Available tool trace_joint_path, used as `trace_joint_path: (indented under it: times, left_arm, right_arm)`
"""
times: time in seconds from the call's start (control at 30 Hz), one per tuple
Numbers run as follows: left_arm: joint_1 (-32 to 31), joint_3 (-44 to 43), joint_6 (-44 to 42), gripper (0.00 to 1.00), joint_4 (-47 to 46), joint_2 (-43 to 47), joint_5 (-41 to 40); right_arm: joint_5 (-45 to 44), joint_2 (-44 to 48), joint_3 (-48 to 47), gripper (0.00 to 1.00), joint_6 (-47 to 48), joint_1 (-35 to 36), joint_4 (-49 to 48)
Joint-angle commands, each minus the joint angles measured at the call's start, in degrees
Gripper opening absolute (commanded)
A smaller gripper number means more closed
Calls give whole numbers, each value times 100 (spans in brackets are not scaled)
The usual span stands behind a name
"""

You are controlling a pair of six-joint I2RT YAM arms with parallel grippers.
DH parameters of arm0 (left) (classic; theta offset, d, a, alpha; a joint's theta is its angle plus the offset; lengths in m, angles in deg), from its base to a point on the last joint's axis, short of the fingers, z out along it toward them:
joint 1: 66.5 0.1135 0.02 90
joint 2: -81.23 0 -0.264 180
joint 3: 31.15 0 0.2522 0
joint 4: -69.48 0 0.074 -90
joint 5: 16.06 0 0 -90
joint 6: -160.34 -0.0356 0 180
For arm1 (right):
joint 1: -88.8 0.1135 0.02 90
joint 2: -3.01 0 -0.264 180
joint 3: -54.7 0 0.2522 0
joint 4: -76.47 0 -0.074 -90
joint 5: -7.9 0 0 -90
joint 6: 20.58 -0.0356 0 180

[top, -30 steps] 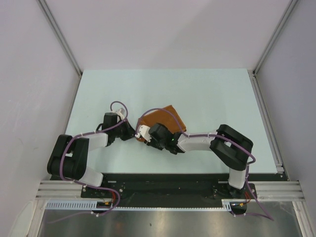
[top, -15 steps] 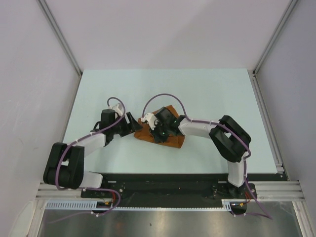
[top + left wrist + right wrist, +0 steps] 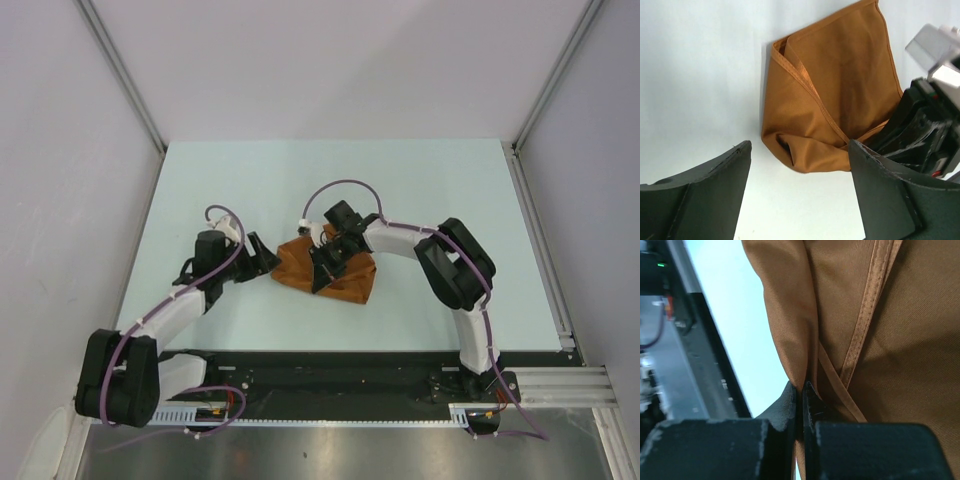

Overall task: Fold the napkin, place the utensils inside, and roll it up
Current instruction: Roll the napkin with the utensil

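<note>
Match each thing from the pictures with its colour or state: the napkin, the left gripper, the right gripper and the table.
Column one:
1. napkin
2. left gripper
3. right gripper
4. table

Column two:
A. shut, pinching a fold of fabric
B. pale blue-green and flat
C. open, holding nothing
D. rust-brown, folded over on itself

Pairs: 1-D, 2-C, 3-A, 4-B

The left end effector stands wide open, the right end effector pinched tight, both arms bent inward.
</note>
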Motion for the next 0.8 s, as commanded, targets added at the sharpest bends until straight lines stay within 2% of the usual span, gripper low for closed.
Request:
trace_joint_path:
  times: [0.0, 0.37, 0.6, 0.77]
  left_arm:
    - [16, 233, -122, 83, -18, 392, 37]
    - [-64, 400, -158, 82, -237, 383, 301]
    - [-116, 401, -105, 76, -589, 76, 608]
    - [-151, 330, -192, 73, -967, -187, 424]
  right_arm:
    - [996, -226, -363, 0, -545, -154, 253]
    - [1542, -894, -645, 0, -984, -594, 244]
    - [1691, -1167, -680, 0, -1081, -726, 244]
    - [1709, -1219, -671, 0, -1116, -744, 244]
